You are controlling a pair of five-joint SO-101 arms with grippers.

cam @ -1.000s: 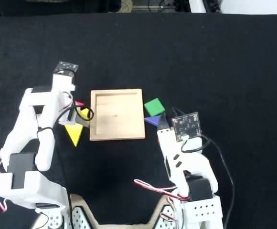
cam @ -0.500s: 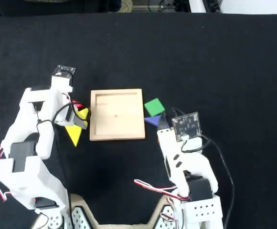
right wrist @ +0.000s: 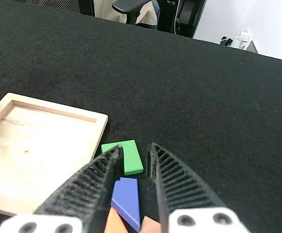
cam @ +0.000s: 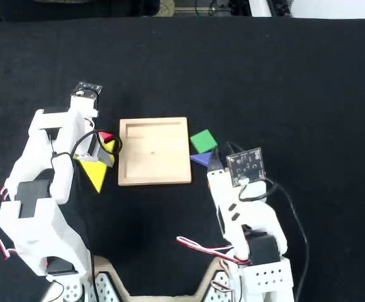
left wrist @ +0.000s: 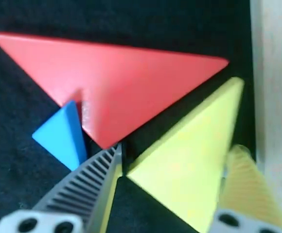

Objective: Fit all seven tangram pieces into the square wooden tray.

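Note:
The square wooden tray (cam: 154, 182) lies in the middle with nothing in it. Just left of it, my left gripper (cam: 104, 153) is down among the pieces. In the left wrist view, my left gripper (left wrist: 176, 155) is shut on a yellow triangle (left wrist: 185, 167). A big red triangle (left wrist: 116, 82) and a small blue triangle (left wrist: 61, 138) lie right beyond it. My right gripper (right wrist: 134, 149) hovers slightly open and holds nothing, over a green square (right wrist: 126, 156) and a blue parallelogram (right wrist: 126, 196).
Orange pieces (right wrist: 114, 223) lie under my right gripper, close to the blue parallelogram. The tray's wooden rim (left wrist: 272, 73) runs close beside the yellow triangle. Black cloth covers the table, with wide free room at the back (cam: 233, 69).
The left arm has shifted a little beside the tray, and its wrist has turned slightly over the yellow triangle. The right arm has stayed still.

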